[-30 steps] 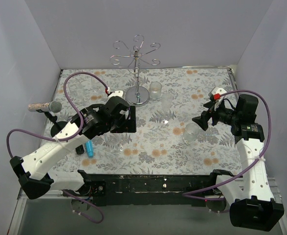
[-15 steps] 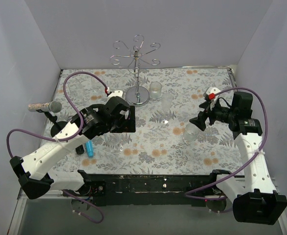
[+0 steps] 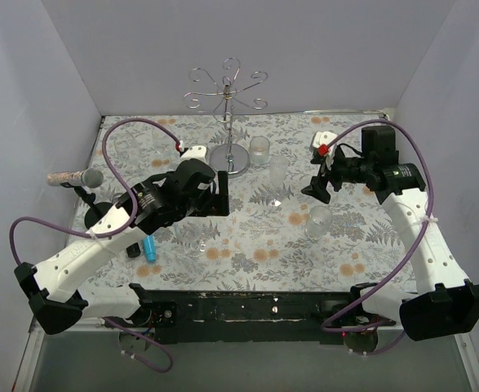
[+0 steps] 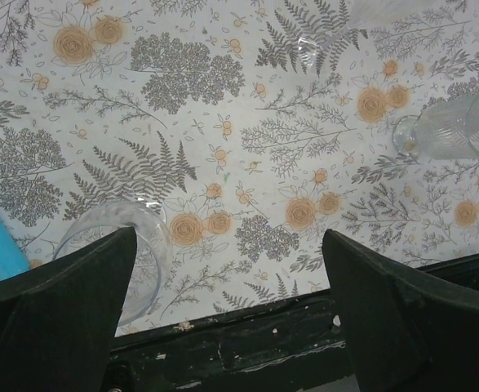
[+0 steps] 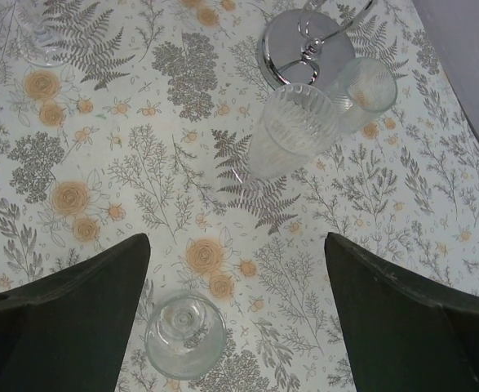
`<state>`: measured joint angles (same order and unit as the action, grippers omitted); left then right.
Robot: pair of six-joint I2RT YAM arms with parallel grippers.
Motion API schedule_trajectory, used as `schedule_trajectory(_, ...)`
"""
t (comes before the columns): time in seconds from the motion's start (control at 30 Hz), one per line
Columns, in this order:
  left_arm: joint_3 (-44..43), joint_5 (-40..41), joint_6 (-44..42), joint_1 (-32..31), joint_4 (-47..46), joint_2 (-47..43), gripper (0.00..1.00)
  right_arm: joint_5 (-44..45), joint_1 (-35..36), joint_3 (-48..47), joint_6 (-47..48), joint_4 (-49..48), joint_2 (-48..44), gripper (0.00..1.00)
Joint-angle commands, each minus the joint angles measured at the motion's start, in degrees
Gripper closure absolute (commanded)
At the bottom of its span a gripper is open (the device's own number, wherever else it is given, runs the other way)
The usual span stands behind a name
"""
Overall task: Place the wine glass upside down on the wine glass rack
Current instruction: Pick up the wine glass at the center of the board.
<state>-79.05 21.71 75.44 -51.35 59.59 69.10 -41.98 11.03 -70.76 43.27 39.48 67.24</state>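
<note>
The wine glass rack is a silver wire stand at the back centre, its mirrored base at the top of the right wrist view. Several clear glasses stand on the flowered cloth, and I cannot tell which one is the wine glass. A small round glass lies just below and left of my open right gripper. A wide-rimmed glass sits partly behind the left finger of my open left gripper. Both grippers hover empty above the cloth.
A ribbed glass and a tumbler stand close to the rack base. Another ribbed glass stands right of centre. A blue cylinder and a microphone lie on the left. The black front edge is below the left gripper.
My right arm has swung up and left, from beside the right-hand glass toward the middle of the table. The left gripper has crept slightly toward the rack. Both stay open.
</note>
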Motion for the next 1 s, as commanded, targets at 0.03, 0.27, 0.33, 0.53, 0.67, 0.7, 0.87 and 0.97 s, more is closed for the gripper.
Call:
schedule_trajectory(0.03,1.6,3.1,-1.9,-0.2,-4.0,-3.2,0.02,-1.8,2.3,-4.5,11.1,5.7,0.8,0.04)
schedule_trajectory(0.27,3.4,3.7,-2.7,-0.2,-5.9,-4.3,0.02,-4.4,3.6,-7.6,19.2,8.1,4.0,0.03)
schedule_trajectory(0.33,3.8,3.7,-2.7,-0.2,-6.0,-4.4,0.02,-4.5,3.8,-9.0,20.0,8.9,5.6,0.03)
schedule_trajectory(0.53,4.3,3.8,-2.8,-0.2,-6.3,-5.2,0.02,-3.6,4.8,-15.1,22.1,12.8,11.7,0.07)
schedule_trajectory(0.67,4.6,3.3,-2.6,-0.2,-6.1,-5.9,0.02,-3.6,5.6,-19.1,22.3,15.1,15.8,0.12)
schedule_trajectory(0.7,4.9,3.2,-2.4,-0.2,-6.1,-6.2,0.02,-3.6,6.0,-19.5,22.4,15.4,16.4,0.12)
schedule_trajectory(0.87,5.7,3.1,-1.8,-0.2,-5.9,-7.7,0.02,-1.4,9.7,-20.6,22.4,15.8,19.4,0.18)
schedule_trajectory(0.97,5.9,3.0,-1.7,-0.2,-5.8,-7.8,0.02,-0.4,10.9,-22.3,22.4,16.8,21.9,0.23)
